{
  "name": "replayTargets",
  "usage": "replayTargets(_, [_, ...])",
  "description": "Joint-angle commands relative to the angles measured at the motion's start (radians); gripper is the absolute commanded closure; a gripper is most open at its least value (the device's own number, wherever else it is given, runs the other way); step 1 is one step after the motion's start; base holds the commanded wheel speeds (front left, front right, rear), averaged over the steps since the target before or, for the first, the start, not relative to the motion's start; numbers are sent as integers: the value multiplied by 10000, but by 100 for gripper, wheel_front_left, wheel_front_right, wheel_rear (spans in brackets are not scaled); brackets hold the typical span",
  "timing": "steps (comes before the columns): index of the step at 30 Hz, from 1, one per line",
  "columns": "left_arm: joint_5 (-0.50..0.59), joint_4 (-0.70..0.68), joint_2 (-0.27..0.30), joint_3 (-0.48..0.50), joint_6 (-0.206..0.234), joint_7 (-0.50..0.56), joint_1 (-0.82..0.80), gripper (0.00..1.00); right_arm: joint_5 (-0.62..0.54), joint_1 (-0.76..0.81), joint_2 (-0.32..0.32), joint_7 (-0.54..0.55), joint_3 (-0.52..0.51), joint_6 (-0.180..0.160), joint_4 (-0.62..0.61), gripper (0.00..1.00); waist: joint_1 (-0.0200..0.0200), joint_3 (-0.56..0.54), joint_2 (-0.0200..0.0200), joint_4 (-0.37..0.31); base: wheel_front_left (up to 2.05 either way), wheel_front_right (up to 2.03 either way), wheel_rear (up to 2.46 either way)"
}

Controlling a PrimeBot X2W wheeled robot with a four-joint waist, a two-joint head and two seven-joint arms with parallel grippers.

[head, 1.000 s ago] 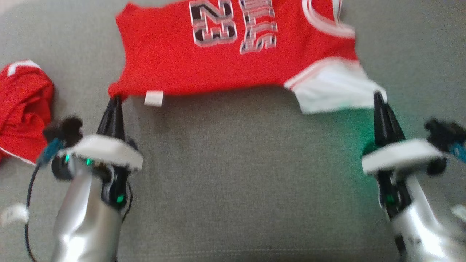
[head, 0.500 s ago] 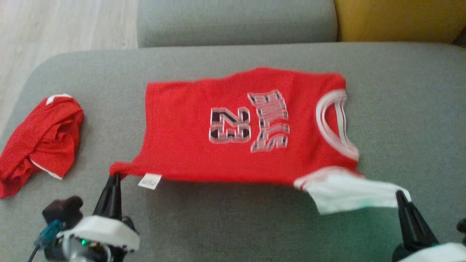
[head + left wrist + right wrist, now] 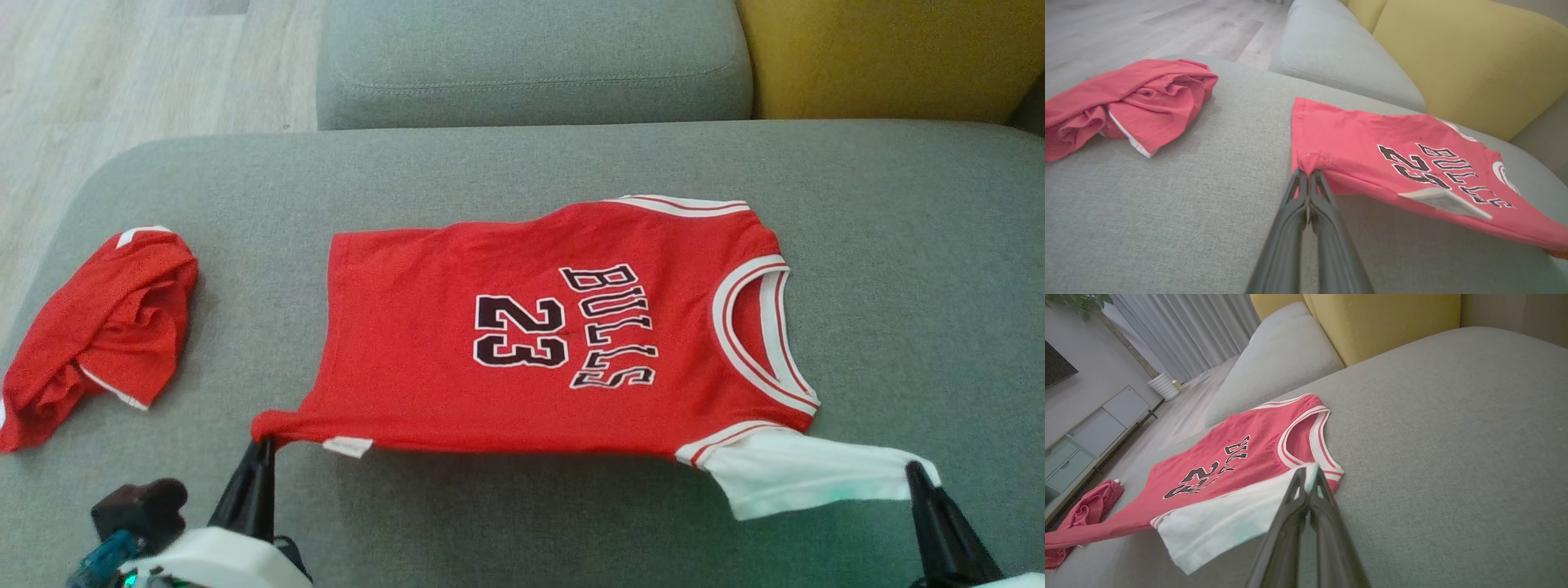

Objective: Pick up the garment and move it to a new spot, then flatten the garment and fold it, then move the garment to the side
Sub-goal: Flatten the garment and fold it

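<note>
Head view shows the Bulls jersey (image 3: 539, 327) spread print-up in the middle of the sofa seat (image 3: 522, 163), near edge raised, the left tool (image 3: 263, 445) clamped on its hem corner and the right tool (image 3: 916, 469) on its white sleeve (image 3: 784, 474): flattening seems under way, while folding and moving it aside remain.

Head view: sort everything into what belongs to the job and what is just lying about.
Job: red Bulls jersey; left tool and right tool, both shut on its near edge.
Lying about: crumpled red garment; yellow cushion; grey back cushion.
</note>
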Motion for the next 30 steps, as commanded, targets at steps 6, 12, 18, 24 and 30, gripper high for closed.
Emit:
replayTargets(6, [26,-243,418,64,-85,731,-514,100,-207,-665,-155,468,165,77,118,100,1,209,-1,18,0,0,0])
replayTargets(12, [-303,578,778,-100,-442,1789,-1307,100,-577,-1854,-155,1150,399,77,1068,100,1,628,-1,34,0,0,0])
replayTargets(18, [-831,1361,1059,-112,-875,2617,-2422,100,-867,-3512,-155,1623,541,77,1995,100,1,1243,-1,33,0,0,0])
replayTargets(24, [-1307,2236,1217,-73,-1183,3018,-3725,100,-1130,-5230,-168,1703,623,77,3111,100,1,1733,-1,58,0,0,0])
replayTargets(30, [-1602,3217,1260,-115,-1380,3016,-4579,100,-1196,-6270,-302,1475,675,77,4474,100,1,2051,-1,102,0,0,0])
